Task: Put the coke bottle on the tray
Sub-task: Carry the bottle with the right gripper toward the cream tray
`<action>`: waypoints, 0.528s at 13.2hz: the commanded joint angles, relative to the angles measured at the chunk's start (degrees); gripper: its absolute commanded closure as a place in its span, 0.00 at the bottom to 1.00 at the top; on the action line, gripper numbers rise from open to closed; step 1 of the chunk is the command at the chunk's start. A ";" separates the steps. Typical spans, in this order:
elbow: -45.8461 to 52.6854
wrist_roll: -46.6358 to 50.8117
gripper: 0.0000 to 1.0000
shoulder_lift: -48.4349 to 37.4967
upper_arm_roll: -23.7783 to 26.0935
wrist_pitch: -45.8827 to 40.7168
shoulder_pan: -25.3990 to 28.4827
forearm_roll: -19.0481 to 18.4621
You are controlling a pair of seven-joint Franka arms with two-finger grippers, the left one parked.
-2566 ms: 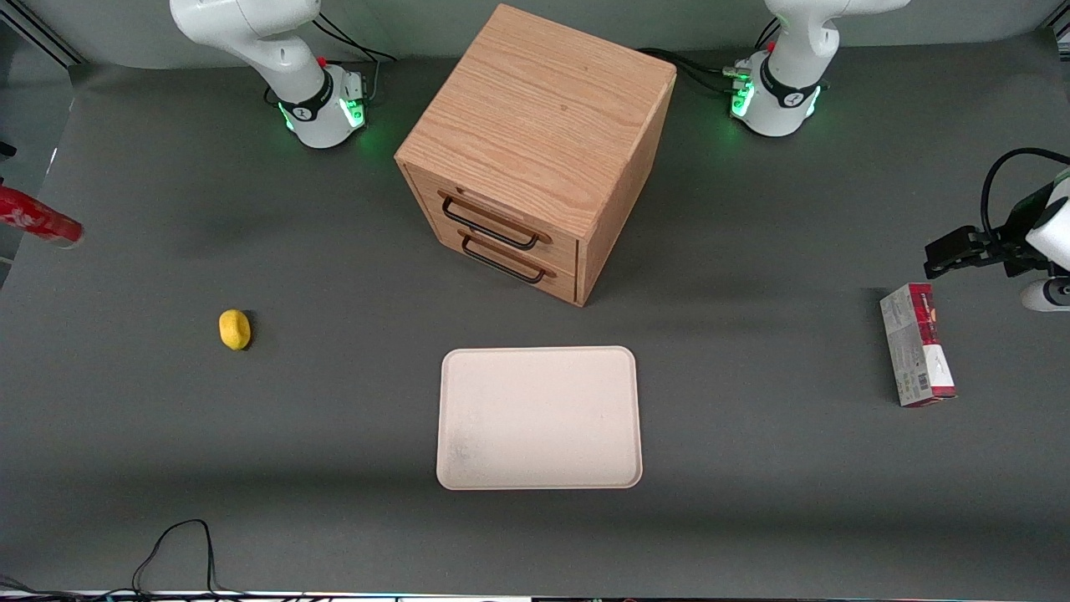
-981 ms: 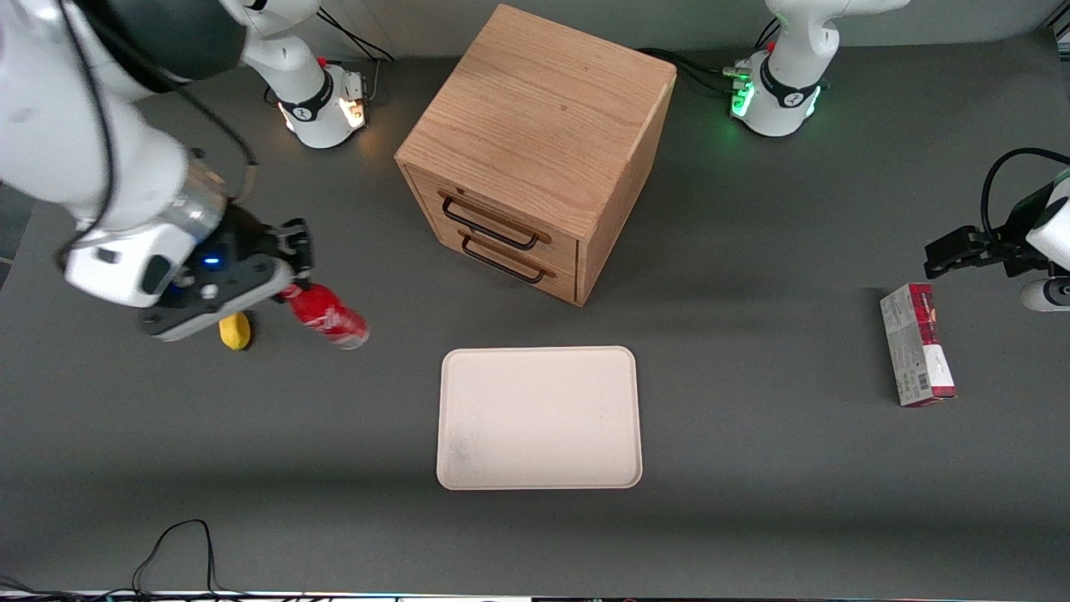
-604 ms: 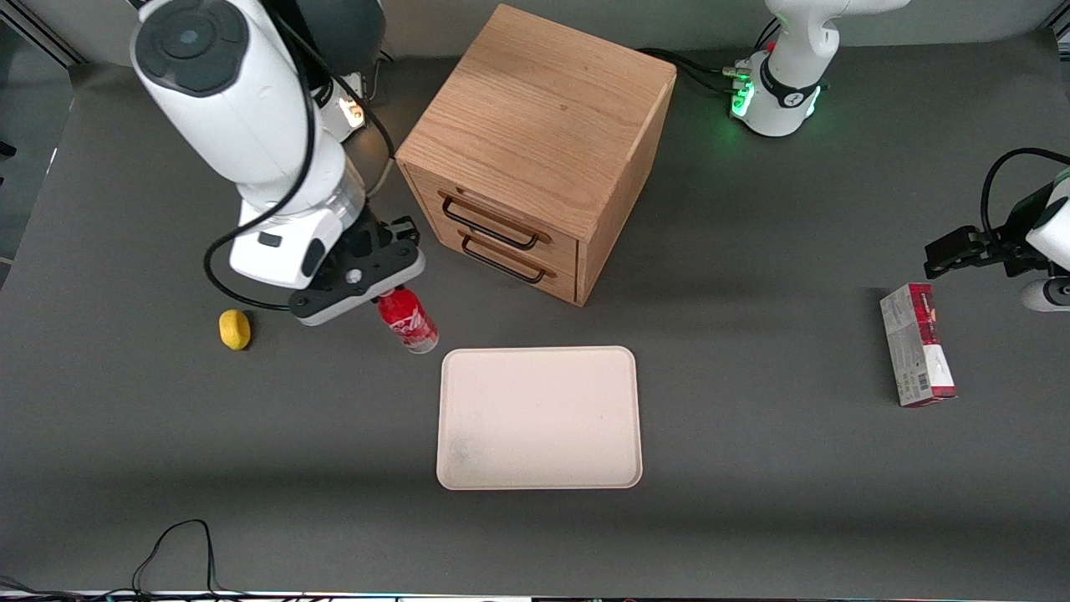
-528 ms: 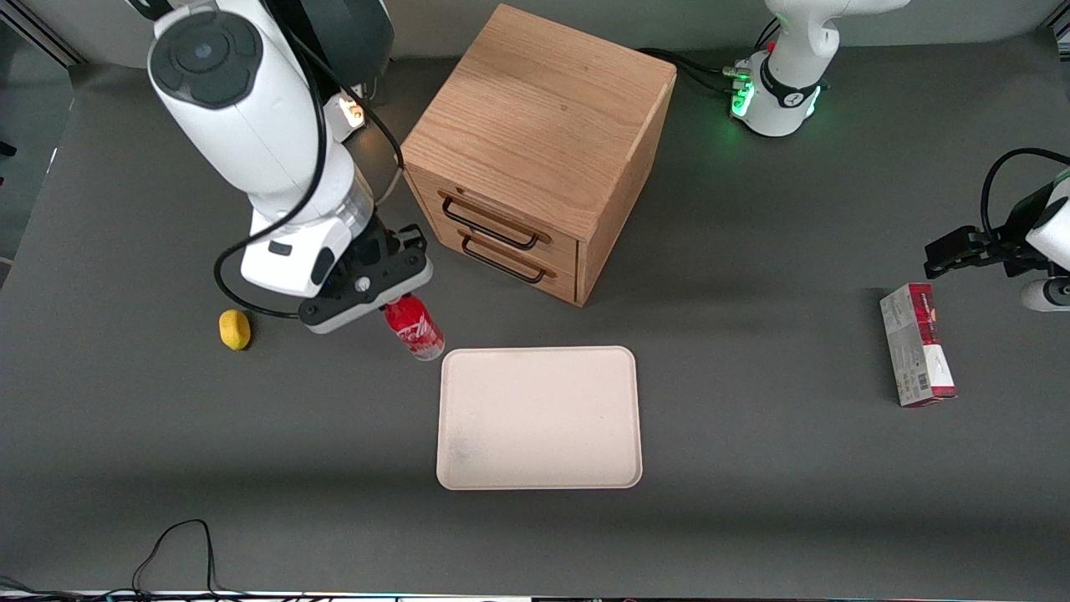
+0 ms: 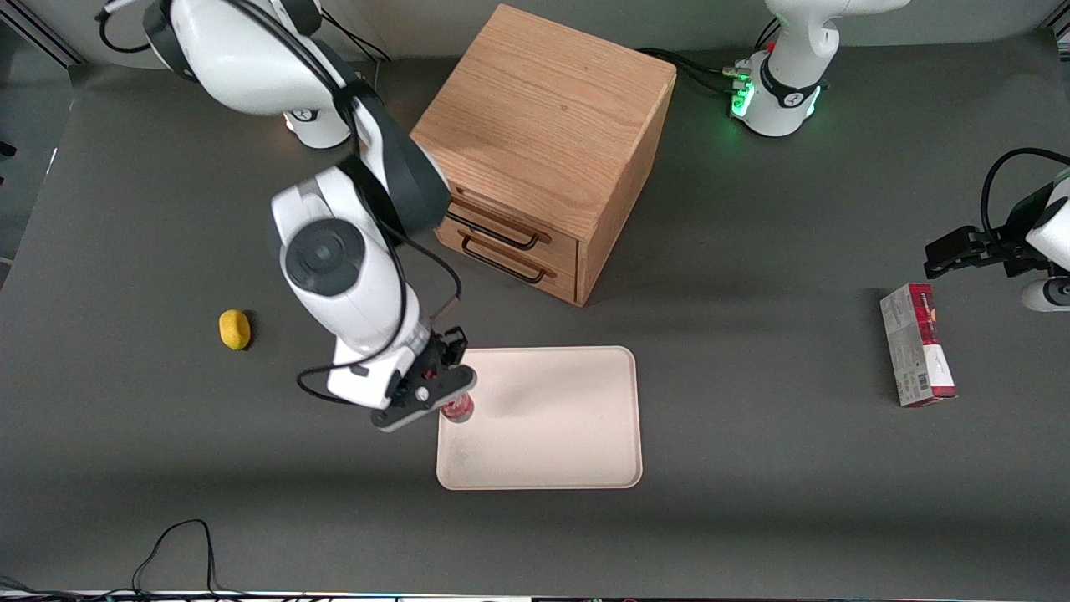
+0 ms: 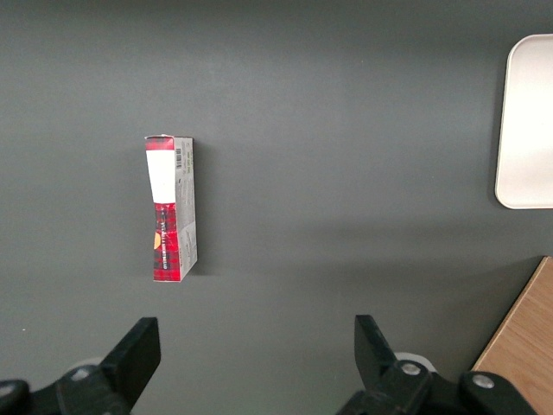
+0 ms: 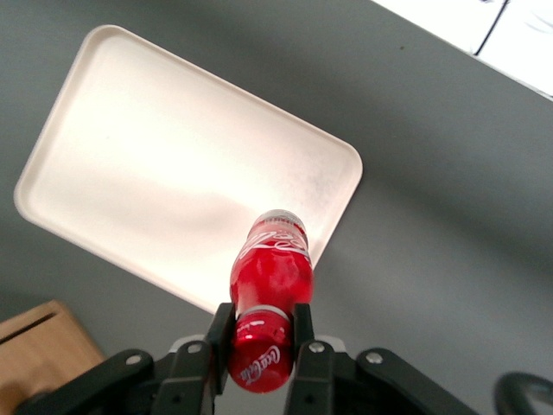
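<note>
My right gripper (image 5: 441, 393) is shut on the cap end of the small red coke bottle (image 5: 457, 409) and holds it upright above the edge of the pale beige tray (image 5: 568, 435) that faces the working arm's end. In the front view the hand hides most of the bottle. In the right wrist view the gripper (image 7: 261, 333) clamps the red cap between both fingers, and the bottle (image 7: 272, 264) hangs over the rim of the tray (image 7: 138, 156), near one corner. I cannot tell whether the bottle's base touches the tray.
A wooden drawer cabinet (image 5: 543, 150) stands farther from the front camera than the tray. A yellow lemon (image 5: 235, 329) lies toward the working arm's end. A red-and-white carton (image 5: 918, 355) lies toward the parked arm's end and shows in the left wrist view (image 6: 171, 209).
My gripper has carried the bottle from the working arm's end of the table, past the lemon, toward the front camera and to the tray's edge. The bottle has stayed roughly upright.
</note>
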 commanded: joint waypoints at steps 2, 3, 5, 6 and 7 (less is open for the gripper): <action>3.21 0.08 1.00 5.81 0.16 4.68 -0.49 -0.71; 3.21 0.08 1.00 6.69 0.25 5.47 -0.84 -0.63; 3.21 0.08 1.00 8.02 0.25 5.83 -1.20 -0.63; 3.03 0.08 1.00 8.46 0.25 6.10 -1.20 -0.71; 2.94 -0.01 1.00 8.72 0.16 6.36 -1.29 -0.71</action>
